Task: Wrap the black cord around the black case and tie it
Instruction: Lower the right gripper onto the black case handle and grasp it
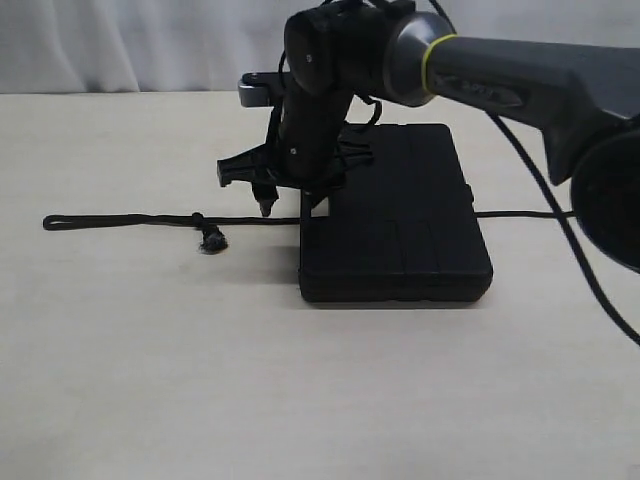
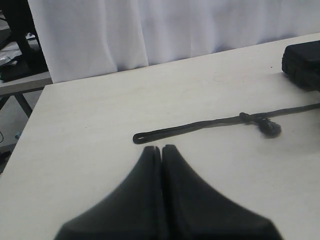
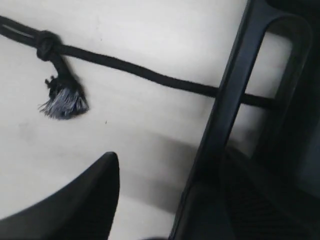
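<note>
The black case [image 1: 420, 220] lies flat on the table. The black cord [image 1: 130, 219] runs under it, with its looped end far left, a frayed knot [image 1: 211, 240] beside it, and its other part coming out to the case's right. My right gripper [image 1: 290, 205] stands open at the case's left edge, just above the cord. In the right wrist view one finger [image 3: 100, 190] hangs over bare table, beside the case's handle bar [image 3: 235, 100], and the cord [image 3: 150, 75] passes beneath that bar. My left gripper [image 2: 161, 148] is shut and empty, near the cord's loop [image 2: 142, 137].
The right arm's smooth black cable [image 1: 560, 230] hangs to the right of the case. A white curtain [image 2: 175, 30] backs the table, and the table's left edge [image 2: 30, 125] shows in the left wrist view. Pale tabletop [image 1: 150, 350] surrounds the case.
</note>
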### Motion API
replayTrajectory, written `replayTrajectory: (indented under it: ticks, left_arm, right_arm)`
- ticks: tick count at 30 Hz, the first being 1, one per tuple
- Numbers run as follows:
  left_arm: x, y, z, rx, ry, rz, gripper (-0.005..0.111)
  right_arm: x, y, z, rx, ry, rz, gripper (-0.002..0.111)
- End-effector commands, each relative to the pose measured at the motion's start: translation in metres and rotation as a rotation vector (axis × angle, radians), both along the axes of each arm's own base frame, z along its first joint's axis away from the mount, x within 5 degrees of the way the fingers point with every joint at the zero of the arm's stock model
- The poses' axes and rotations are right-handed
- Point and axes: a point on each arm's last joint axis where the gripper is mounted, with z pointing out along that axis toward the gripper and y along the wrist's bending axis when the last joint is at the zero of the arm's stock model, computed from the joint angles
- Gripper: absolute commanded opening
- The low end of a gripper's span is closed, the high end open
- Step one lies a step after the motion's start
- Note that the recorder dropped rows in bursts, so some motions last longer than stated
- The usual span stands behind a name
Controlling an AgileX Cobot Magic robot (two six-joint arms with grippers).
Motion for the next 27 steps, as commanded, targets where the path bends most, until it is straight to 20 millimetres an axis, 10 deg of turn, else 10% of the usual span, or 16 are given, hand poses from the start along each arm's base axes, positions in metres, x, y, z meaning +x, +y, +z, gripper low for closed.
replayTrajectory:
  ticks: [1, 27]
  left_arm:
    - [0.000, 0.000, 0.000, 0.000, -0.012, -0.002, 0.000]
    - [0.000, 0.000, 0.000, 0.000, -0.012, -0.002, 0.000]
  right_arm:
    - [0.012, 0.001, -0.003, -0.016, -0.096, -0.018, 0.057]
    - [0.024, -0.002, -0.034, -0.094, -0.149, -0.052, 0.057]
